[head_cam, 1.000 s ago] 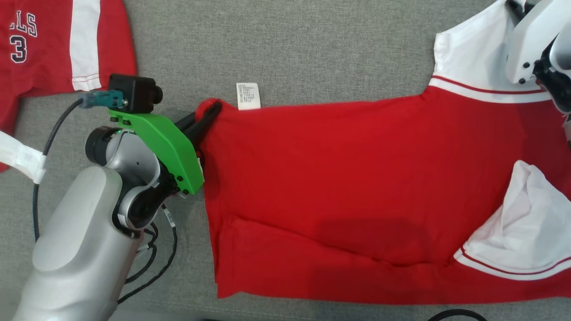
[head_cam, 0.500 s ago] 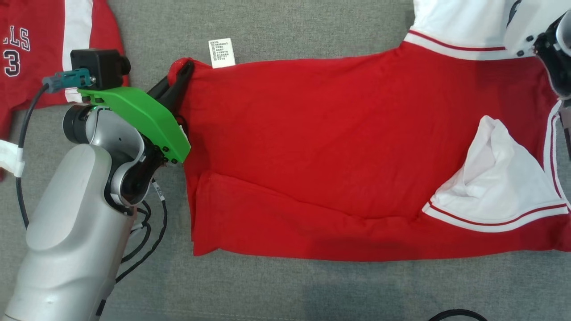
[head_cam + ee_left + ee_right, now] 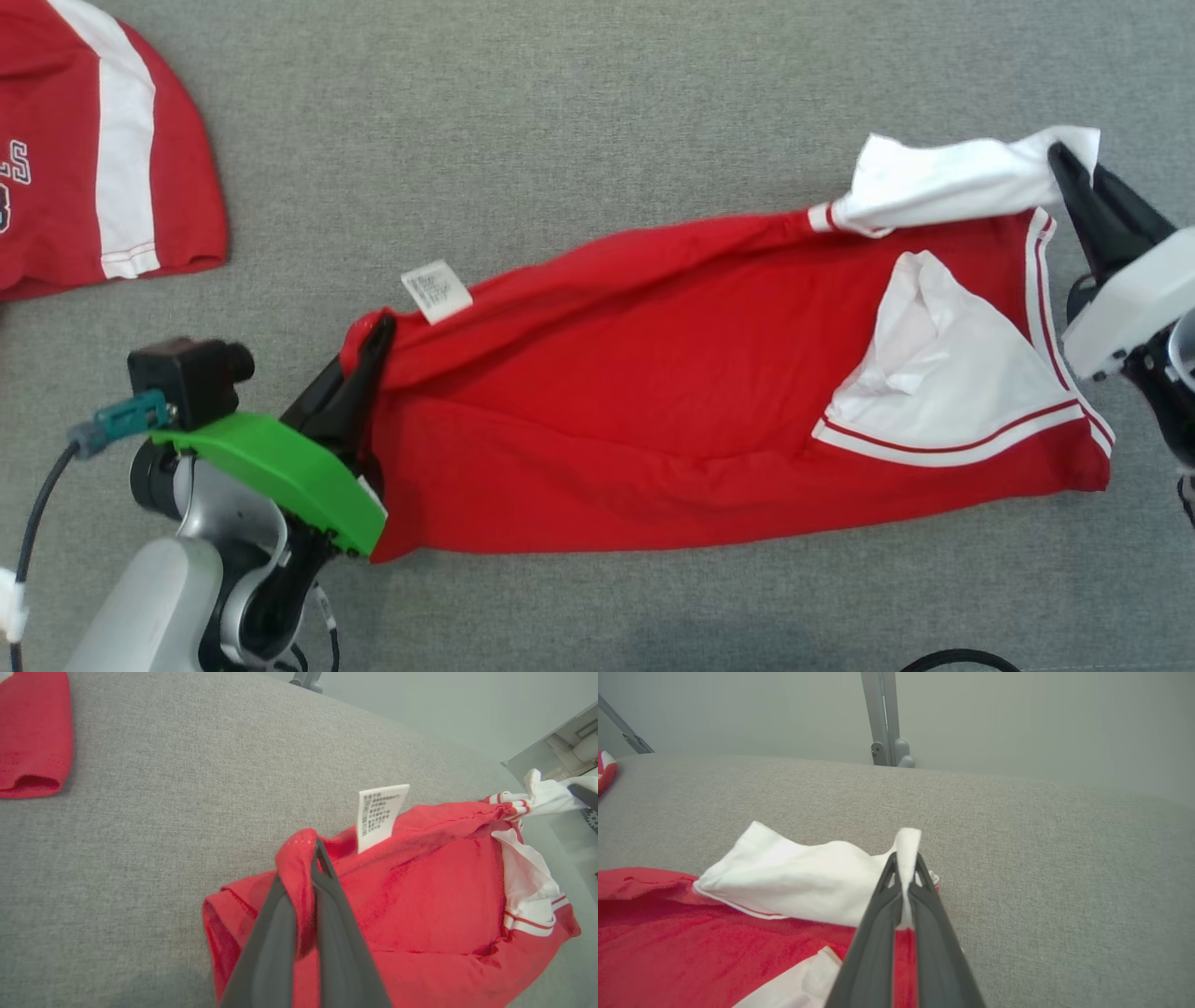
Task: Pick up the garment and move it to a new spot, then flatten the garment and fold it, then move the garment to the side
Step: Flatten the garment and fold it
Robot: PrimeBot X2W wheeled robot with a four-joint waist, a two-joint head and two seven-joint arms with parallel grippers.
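The garment (image 3: 653, 401) is a red shirt with white sleeves and a white care label (image 3: 436, 291), stretched across the grey surface between both arms. My left gripper (image 3: 378, 329) is shut on its red hem corner at the left; in the left wrist view the red cloth (image 3: 299, 868) is pinched between the dark fingers. My right gripper (image 3: 1064, 159) is shut on the white sleeve (image 3: 943, 177) at the upper right, and the right wrist view shows white fabric (image 3: 906, 858) clamped between the fingertips. The upper edge is lifted and bunched; the lower part lies on the surface.
A second red and white garment (image 3: 93, 159) lies at the far left; its edge (image 3: 32, 742) appears in the left wrist view. A black cable (image 3: 962, 661) lies at the bottom edge. A metal post (image 3: 882, 718) stands behind the table.
Both grippers have pulled the garment's far edge toward me, so the flat shirt has bunched into a narrower band. The head camera's view has shifted too.
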